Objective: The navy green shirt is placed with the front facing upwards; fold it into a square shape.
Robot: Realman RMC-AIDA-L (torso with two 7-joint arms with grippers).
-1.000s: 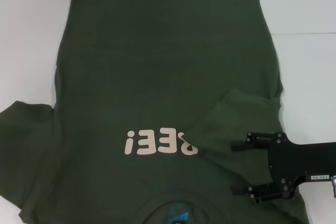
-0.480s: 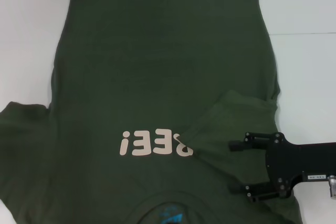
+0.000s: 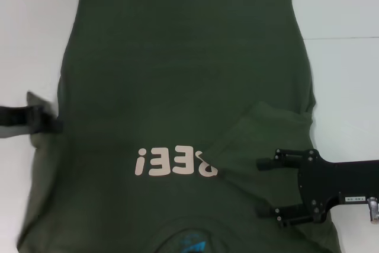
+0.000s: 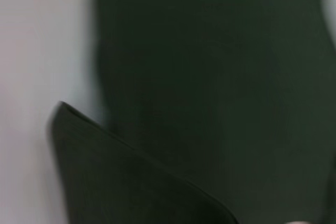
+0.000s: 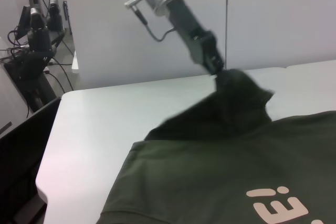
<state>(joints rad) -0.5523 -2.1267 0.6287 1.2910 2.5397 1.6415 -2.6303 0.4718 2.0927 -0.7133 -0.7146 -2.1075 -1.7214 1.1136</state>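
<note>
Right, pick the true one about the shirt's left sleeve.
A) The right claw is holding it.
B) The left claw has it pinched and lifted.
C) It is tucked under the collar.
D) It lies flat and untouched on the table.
B: in the right wrist view the left claw pinches the shirt's left sleeve up off the table; the right claw sits open over the other sleeve.

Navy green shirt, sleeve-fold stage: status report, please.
Left gripper shut on left sleeve, lifting it off the table. Right gripper open over folded-in right sleeve. Navy green shirt front up, lettering partly covered. No obstructions.
</note>
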